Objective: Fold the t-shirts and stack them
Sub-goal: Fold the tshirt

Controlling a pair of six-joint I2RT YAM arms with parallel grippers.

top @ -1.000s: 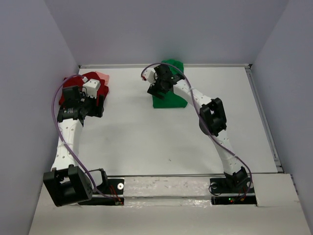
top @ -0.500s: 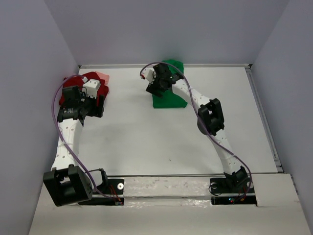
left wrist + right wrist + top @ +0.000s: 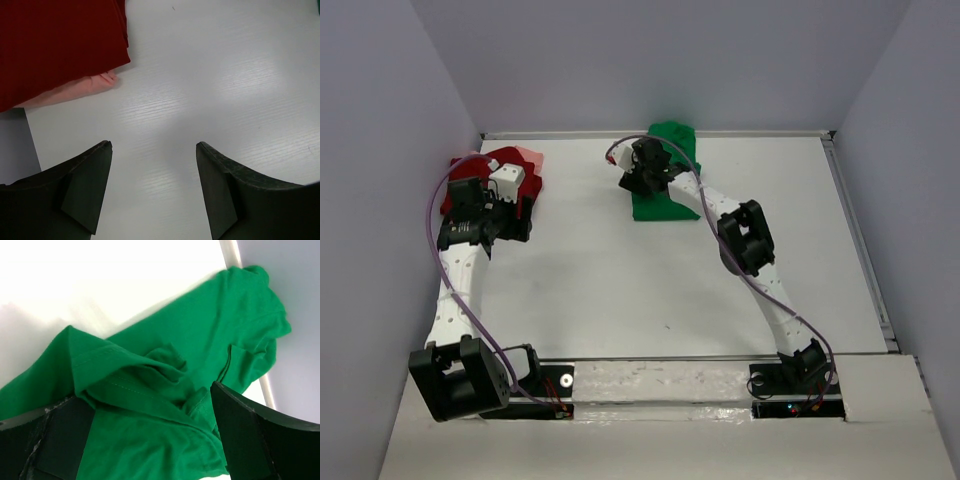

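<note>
A bright green t-shirt (image 3: 668, 195) lies crumpled at the back middle of the table. My right gripper (image 3: 643, 172) hangs over it. In the right wrist view that gripper (image 3: 145, 392) is open, its fingers astride a raised fold of the green t-shirt (image 3: 165, 365). At the back left, a dark red t-shirt (image 3: 460, 190) lies folded on a pale pink one (image 3: 530, 158). My left gripper (image 3: 515, 192) hovers at their right edge. It (image 3: 152, 145) is open over bare table, with the red t-shirt (image 3: 60, 45) and the pink t-shirt's edge (image 3: 75, 94) ahead to the left.
Grey walls close in the table at the back and both sides. A raised rail (image 3: 860, 240) runs along the right edge and a white rim (image 3: 230, 252) along the back behind the green shirt. Both arm bases (image 3: 790, 385) sit at the near edge.
My right gripper has shifted slightly towards the back left over the green t-shirt. The left arm has not moved.
</note>
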